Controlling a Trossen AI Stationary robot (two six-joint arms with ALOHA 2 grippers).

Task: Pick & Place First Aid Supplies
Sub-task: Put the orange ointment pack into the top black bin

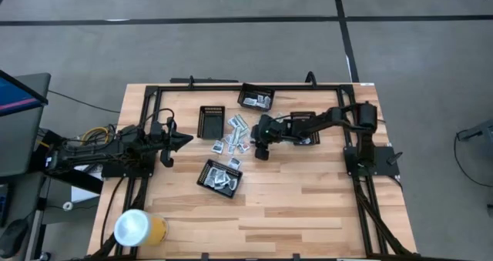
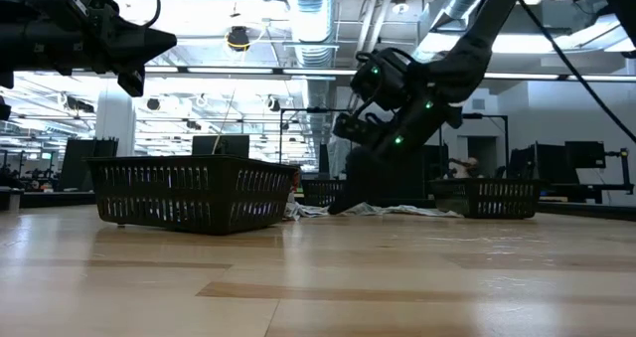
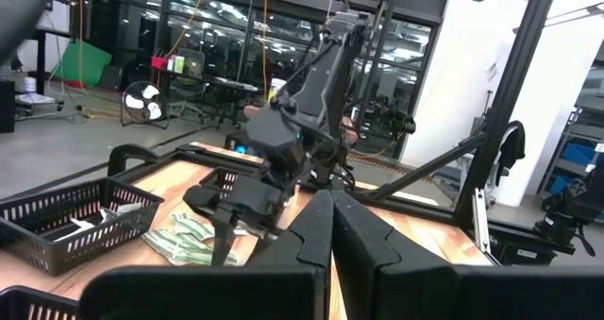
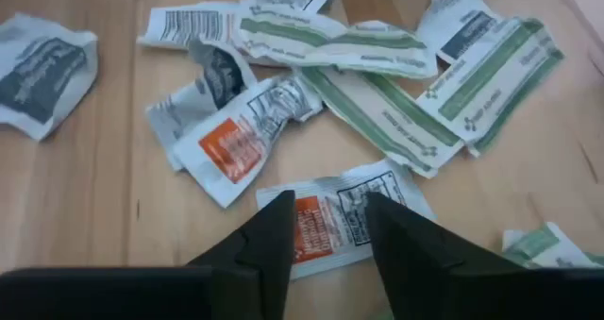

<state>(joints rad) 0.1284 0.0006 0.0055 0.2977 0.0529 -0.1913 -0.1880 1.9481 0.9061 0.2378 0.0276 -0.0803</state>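
Several first aid supplies lie loose in a pile [image 1: 235, 135] on the wooden table: white sachets with red-orange marks [image 4: 241, 141] and pale green-white strips [image 4: 377, 103]. My right gripper [image 4: 328, 211] reaches in from the table's right side and slants down over the near edge of the pile [image 2: 383, 210]. It is open, and its fingers straddle one flat sachet with a red-orange mark [image 4: 326, 227]. My left gripper [image 1: 185, 140] is shut and waits above the table's left side, holding nothing. My right gripper's fingertips [image 4: 278, 216] stand at either side of the red-marked sachet's middle [image 4: 330, 216], coming from above and slanting down. The sachet lies flat on the table. I cannot tell whether the fingers touch it.
Black mesh trays stand around the pile: one at the far left [image 1: 211, 122], one at the far edge [image 1: 256, 99], one nearer with packets in it [image 1: 221, 178], and one under the right arm [image 1: 306, 135]. A yellowish cup [image 1: 139, 229] sits at the near left corner.
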